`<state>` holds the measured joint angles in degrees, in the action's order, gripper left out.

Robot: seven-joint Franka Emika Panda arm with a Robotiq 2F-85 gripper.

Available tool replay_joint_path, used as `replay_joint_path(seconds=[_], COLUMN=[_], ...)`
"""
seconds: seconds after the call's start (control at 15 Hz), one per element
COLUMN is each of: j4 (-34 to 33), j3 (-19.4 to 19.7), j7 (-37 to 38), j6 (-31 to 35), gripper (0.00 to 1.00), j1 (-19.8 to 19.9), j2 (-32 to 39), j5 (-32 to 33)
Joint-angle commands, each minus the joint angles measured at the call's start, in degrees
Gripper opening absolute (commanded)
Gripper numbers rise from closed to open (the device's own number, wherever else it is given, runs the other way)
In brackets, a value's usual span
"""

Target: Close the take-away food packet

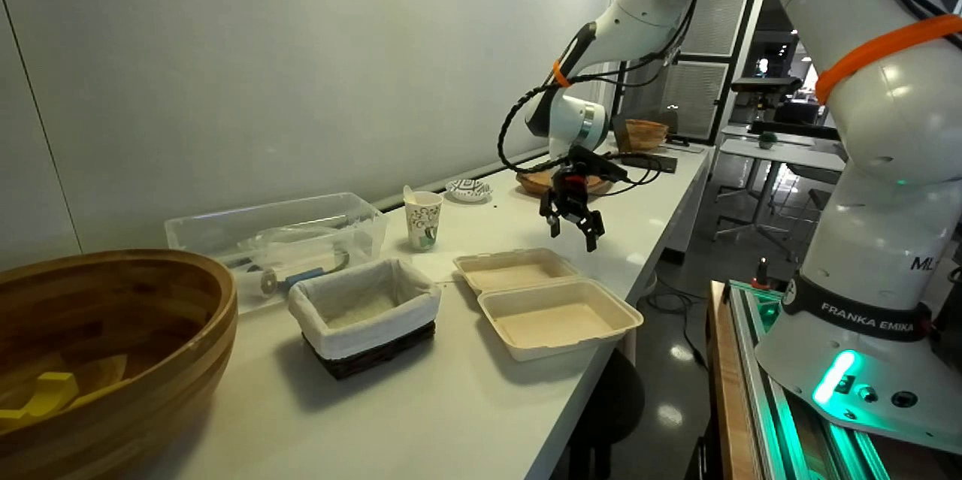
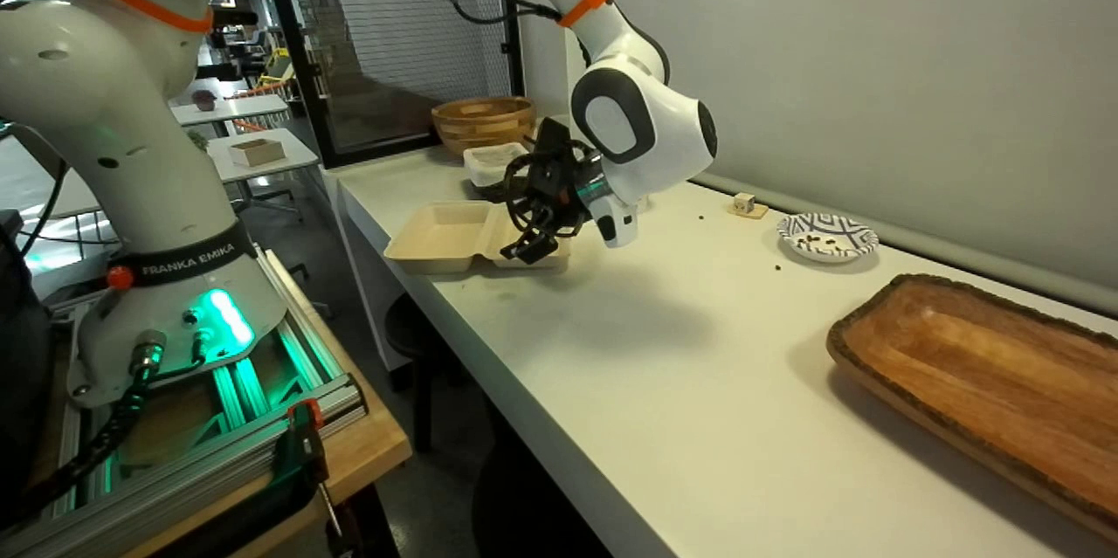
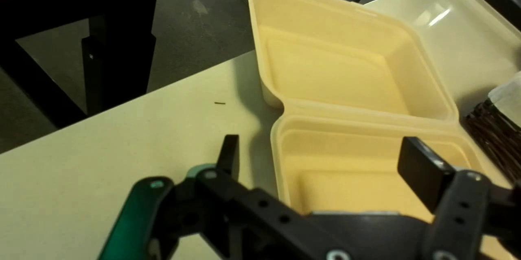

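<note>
The take-away food packet [image 1: 560, 315] is a beige clamshell lying open on the white table, both halves hollow side up. Its near half sits by the table's front edge in an exterior view. It also shows in an exterior view [image 2: 437, 239], partly hidden behind the gripper, and in the wrist view [image 3: 325, 68]. My black gripper [image 1: 573, 235] is open and empty, above the table beyond the packet's far half. In the wrist view the gripper [image 3: 320, 150] has one finger over bare table beside the packet and one in front of the closer half. No contact is visible.
A white-lined tub with dark base [image 1: 368, 307], a clear plastic tray [image 1: 278, 228] and a paper cup [image 1: 423, 221] stand near the packet. A large wooden bowl [image 1: 173, 330], a patterned bowl [image 2: 828, 239] and a wooden tray [image 2: 978, 366] are farther off.
</note>
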<state>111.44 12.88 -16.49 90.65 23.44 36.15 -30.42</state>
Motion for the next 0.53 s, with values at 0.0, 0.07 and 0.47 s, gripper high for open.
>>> replay_joint_path(seconds=[0.0,0.07,0.47], j4=[-0.58,-1.38,-4.27], j3=[-1.0,-0.82,-1.69], j7=[0.23,0.29,-0.46], j6=[-1.7,-1.78,-0.54], gripper=[1.0,1.0,0.99], j1=[1.11,0.83,0.82], j2=[0.43,1.16,3.85], j5=[0.87,2.35,4.68])
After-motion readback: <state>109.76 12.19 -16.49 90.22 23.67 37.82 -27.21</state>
